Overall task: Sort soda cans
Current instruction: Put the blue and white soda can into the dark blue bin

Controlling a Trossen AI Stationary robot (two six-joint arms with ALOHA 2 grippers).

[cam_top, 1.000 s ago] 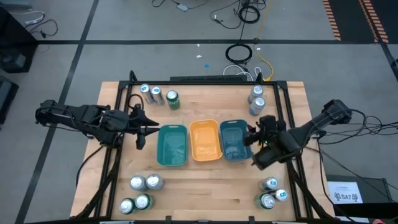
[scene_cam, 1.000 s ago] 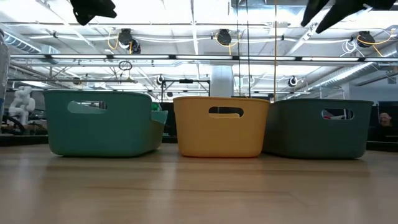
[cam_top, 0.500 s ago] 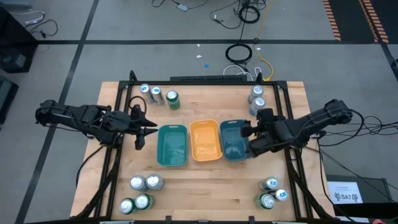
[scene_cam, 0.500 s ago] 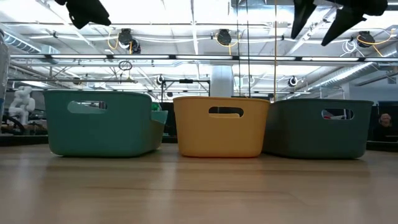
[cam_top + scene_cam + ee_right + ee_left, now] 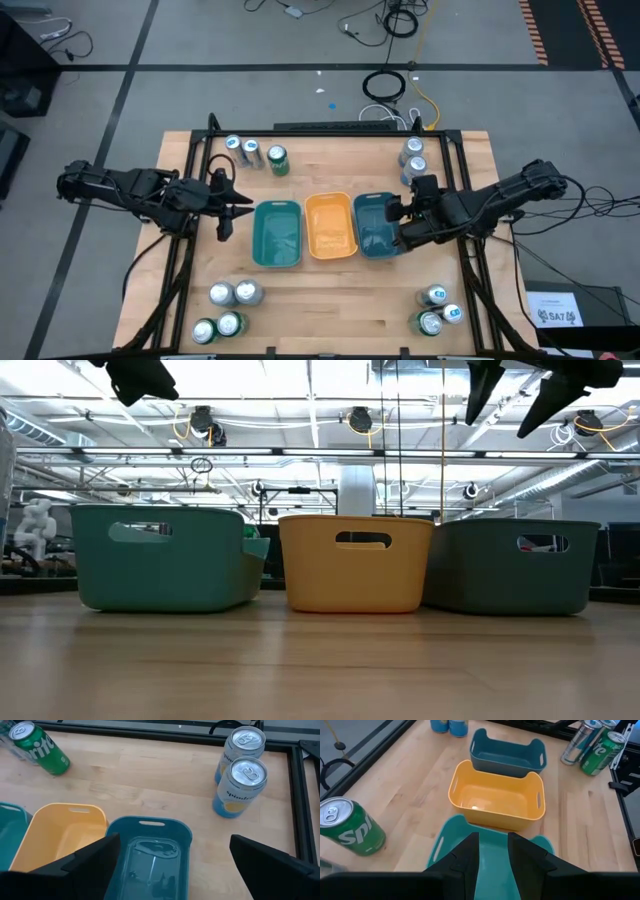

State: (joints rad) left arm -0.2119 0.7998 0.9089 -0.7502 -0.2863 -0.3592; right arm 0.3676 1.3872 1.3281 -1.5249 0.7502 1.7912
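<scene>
Soda cans stand upright in four groups at the table's corners: far left [image 5: 250, 152], far right [image 5: 412, 162], near left [image 5: 228, 308], near right [image 5: 438, 311]. A teal tray [image 5: 262, 250], a yellow tray [image 5: 312, 240] and a blue tray [image 5: 362, 205] sit side by side mid-table. My right gripper [image 5: 400, 215] hangs open above the blue tray's right end [image 5: 150, 824], with nothing between its fingers [image 5: 515, 400]. My left gripper [image 5: 240, 208] hovers partly open and holding nothing just left of the teal tray [image 5: 492, 855].
A green can [image 5: 350, 827] stands on the wood near my left gripper. Two pale blue cans [image 5: 240, 785] stand just beyond the blue tray. A black frame rail [image 5: 460, 170] runs along the table's edges. Bare wood lies along the near middle [image 5: 330, 300].
My right gripper has swung toward the far edge and a little to the left, ending above the blue tray's right end, and its fingers have opened wider. The cans and trays have stayed put.
</scene>
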